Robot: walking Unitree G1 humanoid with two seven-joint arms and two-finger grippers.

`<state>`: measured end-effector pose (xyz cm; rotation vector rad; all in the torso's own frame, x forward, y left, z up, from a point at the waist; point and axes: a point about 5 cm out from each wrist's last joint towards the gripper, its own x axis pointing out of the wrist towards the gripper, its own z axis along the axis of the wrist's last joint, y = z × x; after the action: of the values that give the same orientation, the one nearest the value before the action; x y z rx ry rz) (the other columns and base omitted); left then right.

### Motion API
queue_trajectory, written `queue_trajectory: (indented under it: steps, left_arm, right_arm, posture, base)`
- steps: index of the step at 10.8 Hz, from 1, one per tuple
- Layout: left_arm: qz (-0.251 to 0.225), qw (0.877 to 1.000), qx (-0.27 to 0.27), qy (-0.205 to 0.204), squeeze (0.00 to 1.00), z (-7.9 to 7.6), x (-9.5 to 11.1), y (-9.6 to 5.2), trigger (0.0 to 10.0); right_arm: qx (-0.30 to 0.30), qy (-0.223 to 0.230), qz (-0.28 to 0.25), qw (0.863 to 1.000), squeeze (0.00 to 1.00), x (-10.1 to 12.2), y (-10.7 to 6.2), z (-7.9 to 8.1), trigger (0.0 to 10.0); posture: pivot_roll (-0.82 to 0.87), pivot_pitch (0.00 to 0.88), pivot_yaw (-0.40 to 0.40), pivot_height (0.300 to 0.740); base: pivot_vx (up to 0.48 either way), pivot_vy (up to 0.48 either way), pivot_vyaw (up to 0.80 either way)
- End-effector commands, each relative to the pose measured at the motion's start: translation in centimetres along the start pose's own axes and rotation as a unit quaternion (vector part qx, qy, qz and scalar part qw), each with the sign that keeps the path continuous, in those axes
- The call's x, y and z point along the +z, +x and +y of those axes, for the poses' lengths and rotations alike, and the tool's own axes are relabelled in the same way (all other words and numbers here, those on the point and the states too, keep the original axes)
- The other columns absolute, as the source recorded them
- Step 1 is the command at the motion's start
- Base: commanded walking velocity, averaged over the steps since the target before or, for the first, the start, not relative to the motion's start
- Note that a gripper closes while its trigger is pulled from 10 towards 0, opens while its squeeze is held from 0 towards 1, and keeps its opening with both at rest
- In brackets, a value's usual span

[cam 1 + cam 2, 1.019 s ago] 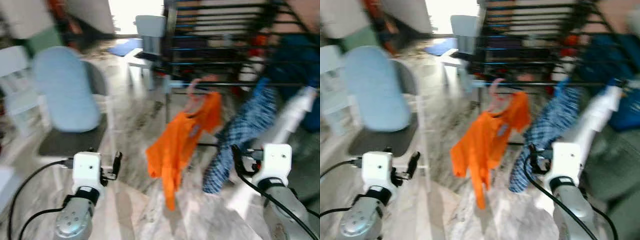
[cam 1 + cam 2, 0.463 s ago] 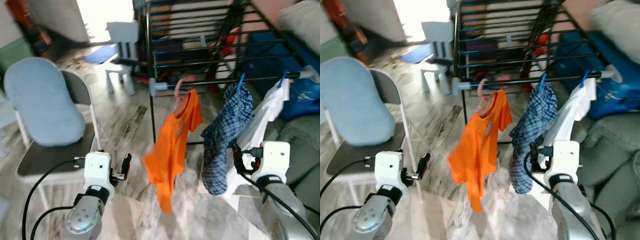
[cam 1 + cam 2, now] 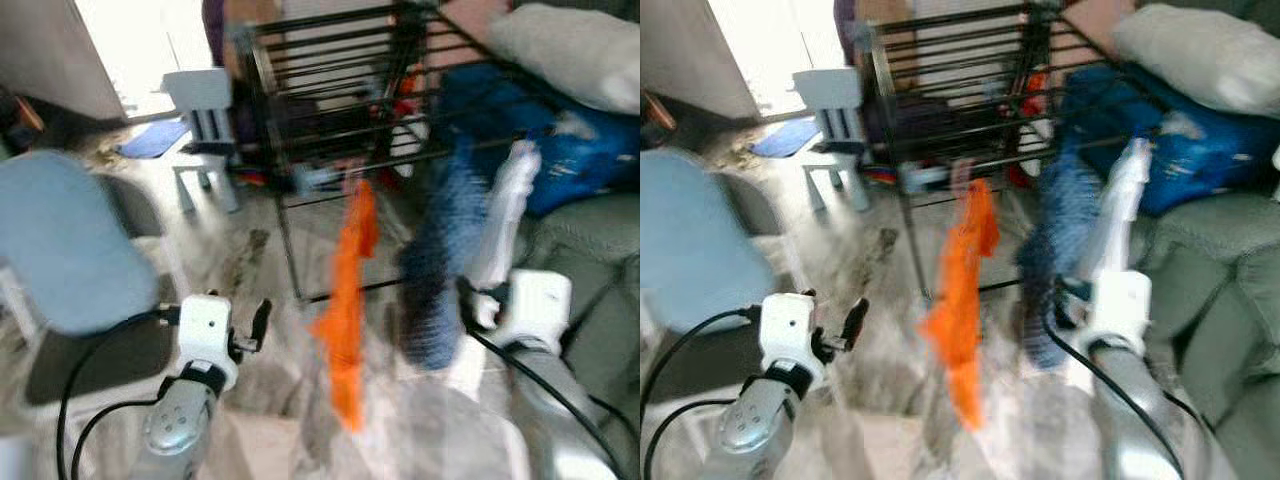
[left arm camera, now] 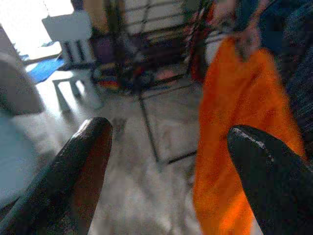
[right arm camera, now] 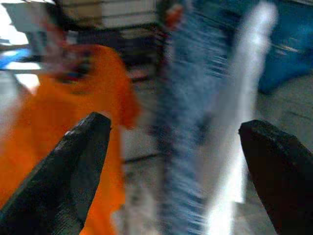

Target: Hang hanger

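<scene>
Orange shirt [image 3: 347, 300] hanging blurred from black drying rack [image 3: 330, 90] at 12 o'clock; chair [image 3: 60, 250] sitting at 9. Left tool [image 4: 166, 161], right tool [image 5: 171, 161] both gaping wide, gripping nothing.

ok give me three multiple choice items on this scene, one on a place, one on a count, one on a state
1. Where does the orange shirt hang?
A. on the chair
B. on the rack's front rail
C. in the left pincer

2. How many garments hang on the rack?
A. one
B. three
C. five

3. How is the left pincer?
A. open, empty
B. shut on the shirt
C. shut on a hanger

Key: 1 B, the shirt drops from the rail; 2 B, orange shirt, blue plaid shirt and white garment; 3 A, the wrist view shows its fingers wide apart with nothing between.
</scene>
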<state>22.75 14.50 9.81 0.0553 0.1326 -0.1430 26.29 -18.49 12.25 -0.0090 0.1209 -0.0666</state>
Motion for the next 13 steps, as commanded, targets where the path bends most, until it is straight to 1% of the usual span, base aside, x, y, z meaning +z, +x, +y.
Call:
queue_trajectory:
  steps: [1,3,4,5,6,7,8,9,10,13]
  left_arm:
    - [-0.008,1.0,0.004,0.008,0.0,0.2,0.2,0.0,10.0]
    - [-0.02,1.0,-0.005,0.01,0.0,0.1,0.7,0.2,10.0]
    - [-0.03,0.999,-0.02,0.005,0.0,-0.4,1.3,0.4,10.0]
    - [-0.041,0.999,-0.024,0.0,0.0,-0.5,1.7,0.5,10.0]
    - [-0.047,0.998,-0.024,-0.015,0.0,-0.6,1.9,0.6,10.0]
    - [-0.043,0.998,-0.029,-0.018,0.0,-0.9,1.6,0.6,10.0]
    - [-0.042,0.998,-0.036,-0.018,0.0,-1.1,1.5,0.6,10.0]
    - [-0.033,0.999,-0.028,-0.014,0.0,-0.8,1.2,0.7,10.0]
    - [-0.032,0.999,-0.029,-0.02,0.0,-0.9,1.2,0.7,10.0]
    - [-0.031,0.998,-0.045,-0.025,0.0,-1.4,1.1,0.7,10.0]
  right_arm:
    - [-0.003,-0.003,-0.004,1.0,0.0,0.1,0.1,0.0,10.0]
    - [-0.01,-0.006,-0.002,1.0,0.0,0.0,0.1,-0.6,10.0]
    - [-0.018,-0.009,-0.002,1.0,0.0,0.2,0.2,-0.9,10.0]
    - [-0.026,-0.009,-0.003,1.0,0.0,0.2,0.2,-0.9,10.0]
    - [-0.03,-0.007,0.006,1.0,0.0,0.0,0.2,-0.8,10.0]
    - [-0.023,-0.008,0.003,1.0,0.0,0.1,0.2,-0.4,10.0]
    - [-0.02,-0.014,0.002,1.0,0.0,0.1,0.3,-0.4,10.0]
    - [-0.021,-0.014,0.003,1.0,0.0,0.0,0.3,-0.5,10.0]
    - [-0.024,-0.017,0.006,1.0,0.0,-0.1,0.3,-0.8,10.0]
    - [-0.025,-0.028,0.007,0.999,0.0,0.0,0.7,-1.0,10.0]
  posture:
    - [-0.15,0.027,0.105,0.74]
    - [-0.15,0.043,0.1,0.74]
    - [-0.15,0.054,0.099,0.74]
    - [-0.15,0.062,0.099,0.74]
    - [-0.16,0.064,0.1,0.74]
    - [-0.16,0.063,0.098,0.74]
    - [-0.16,0.062,0.097,0.74]
    - [-0.16,0.057,0.095,0.74]
    - [-0.16,0.058,0.092,0.74]
    - [-0.16,0.05,0.087,0.74]
  base:
    - [0.0,0.0,0.0]
    - [0.0,0.0,0.0]
    - [0.0,0.0,0.0]
    - [0.0,0.0,0.0]
    - [0.0,0.0,-0.58]
    - [0.0,0.0,-0.8]
    - [0.0,0.0,0.0]
    - [0.259,0.0,0.0]
    - [0.334,0.0,0.0]
    - [0.373,0.0,0.0]
